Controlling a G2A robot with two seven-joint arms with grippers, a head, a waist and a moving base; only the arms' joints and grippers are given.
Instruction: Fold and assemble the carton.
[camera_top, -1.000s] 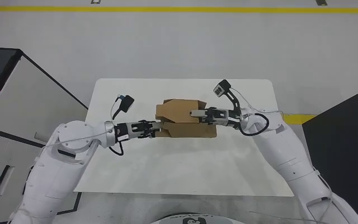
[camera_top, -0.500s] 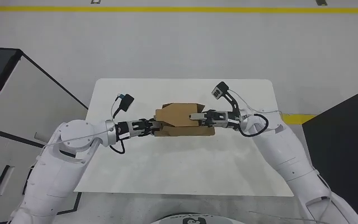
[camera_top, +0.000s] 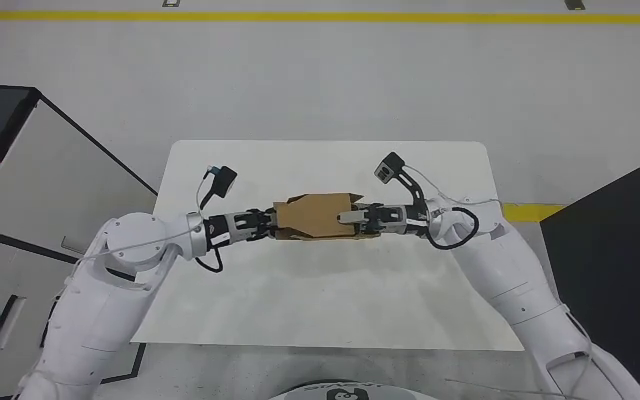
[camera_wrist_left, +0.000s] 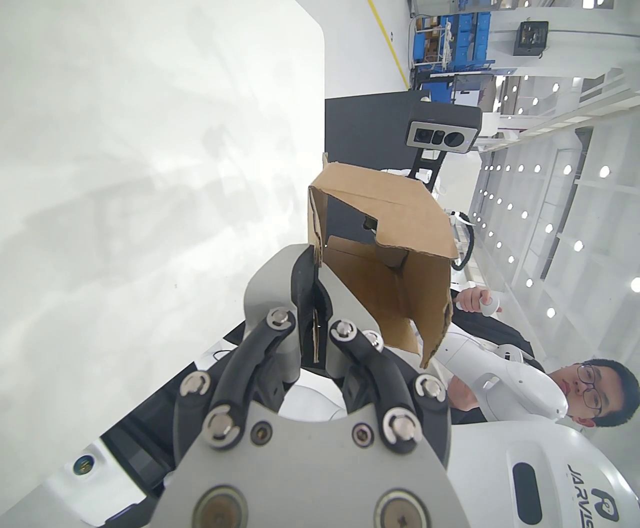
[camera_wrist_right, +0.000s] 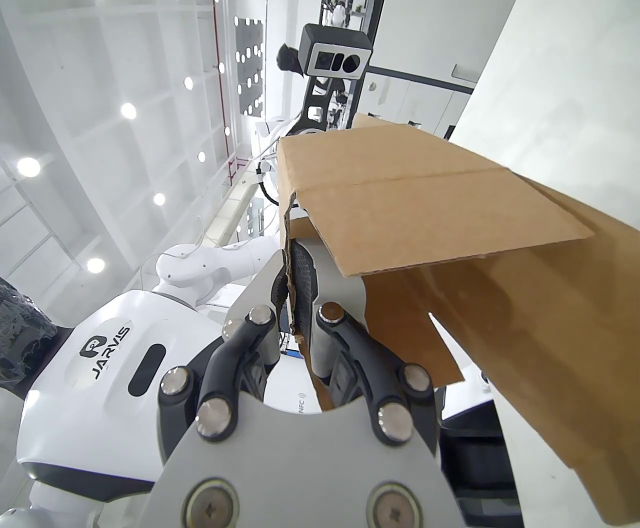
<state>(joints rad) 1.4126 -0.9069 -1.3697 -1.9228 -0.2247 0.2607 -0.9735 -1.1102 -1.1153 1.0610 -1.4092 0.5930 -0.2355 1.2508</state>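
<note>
At the middle of the white worktop (camera_top: 330, 300) | a partly opened brown carton (camera_top: 312, 216) is held between two arms | left end effector (camera_top: 274, 224) pinched tight on its left edge | right end effector (camera_top: 347, 216) clamped on a cardboard edge toward its right end

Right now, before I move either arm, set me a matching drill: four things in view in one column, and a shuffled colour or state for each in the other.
Things
1. carton
2. left gripper
3. table
4. floor line

Colour or state
a. white
b. yellow
c. shut on a cardboard edge
d. brown, partly open

Pairs: 1-d, 2-c, 3-a, 4-b
</note>
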